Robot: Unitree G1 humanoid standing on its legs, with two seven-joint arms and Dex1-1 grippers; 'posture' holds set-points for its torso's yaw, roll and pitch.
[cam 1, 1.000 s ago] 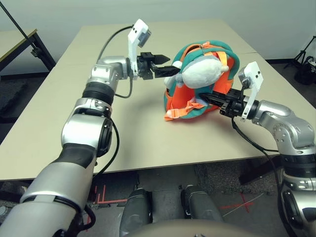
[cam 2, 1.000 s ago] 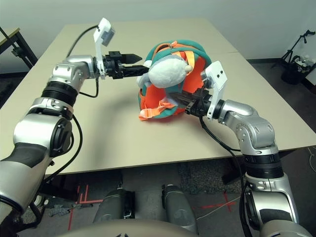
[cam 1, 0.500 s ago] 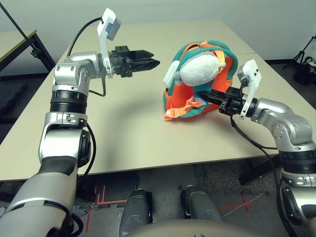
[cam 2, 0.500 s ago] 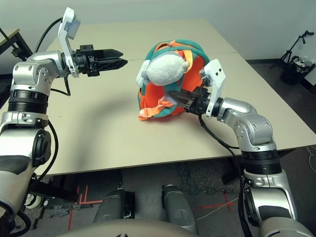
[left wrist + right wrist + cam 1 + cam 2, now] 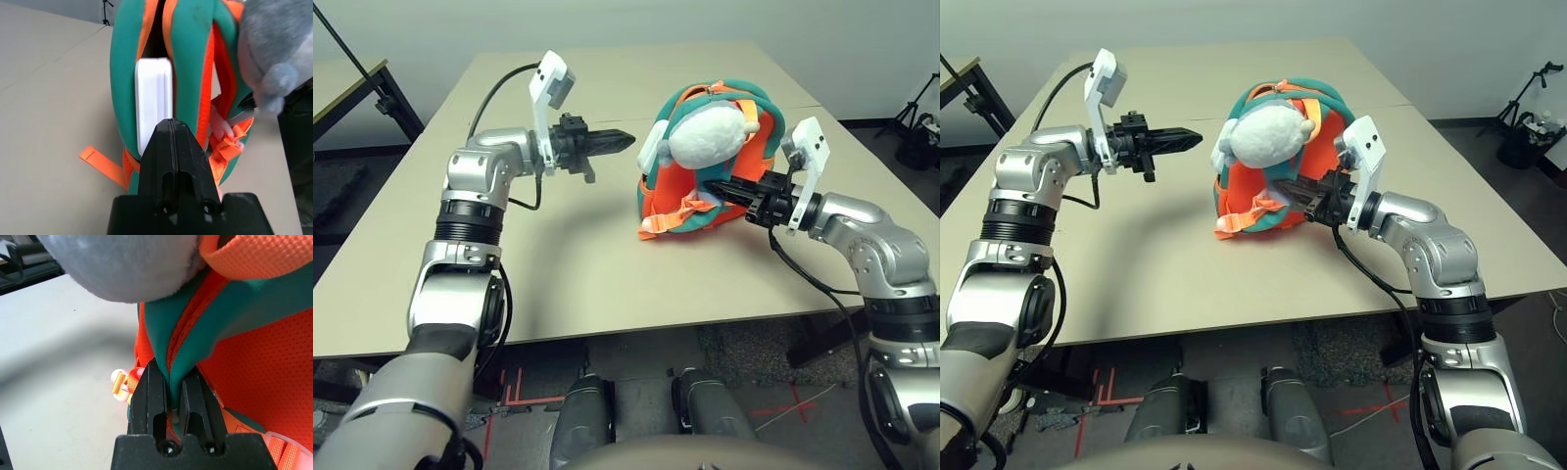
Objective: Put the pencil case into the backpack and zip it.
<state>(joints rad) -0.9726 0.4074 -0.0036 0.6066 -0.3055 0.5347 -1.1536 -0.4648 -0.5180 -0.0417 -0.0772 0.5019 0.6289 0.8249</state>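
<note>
Backpack (image 5: pixel 710 162): right gripper (image 5: pixel 170 382) pinching its teal edge; left wrist view showing pencil case (image 5: pixel 154 103) protruding; left gripper (image 5: pixel 625 138) closed, empty, beside.

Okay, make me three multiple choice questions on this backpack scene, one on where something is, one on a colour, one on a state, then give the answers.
1. Where is the pencil case?
A. lying flat on the table beside the backpack
B. standing in the backpack's open zip gap, partly sticking out
C. held in the right end effector

2. What colour is the trim around the backpack opening?
A. teal
B. yellow
C. black

3. What is the state of the left end effector?
A. shut on the pencil case
B. open wide
C. shut, holding nothing, apart from the backpack

Answers:
1 B: the left wrist view shows the white case upright between the teal edges.
2 A: teal bands frame the orange zip.
3 C: its fingers meet with nothing between them, while the right end effector pinches the teal edge.
</note>
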